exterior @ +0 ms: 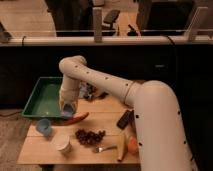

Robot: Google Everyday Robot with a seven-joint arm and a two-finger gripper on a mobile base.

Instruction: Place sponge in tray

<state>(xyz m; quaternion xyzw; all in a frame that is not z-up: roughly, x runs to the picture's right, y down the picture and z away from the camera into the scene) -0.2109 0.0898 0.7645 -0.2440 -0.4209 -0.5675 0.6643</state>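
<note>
My gripper (67, 108) hangs at the end of the white arm, well above the table by the green tray's near right corner. It is shut on the muted blue sponge (68, 111), which shows between the fingers well above the table. The green tray (40, 99) sits at the table's back left, with bare floor showing left of the gripper. The sponge is beside the tray's right wall, not inside it.
A red pepper (78, 119) lies below the gripper. A light blue cup (44, 127), a white cup (63, 144), grapes (90, 136), a fork (102, 148), a banana (121, 145), an orange (132, 145) and a dark block (124, 119) stand on the table.
</note>
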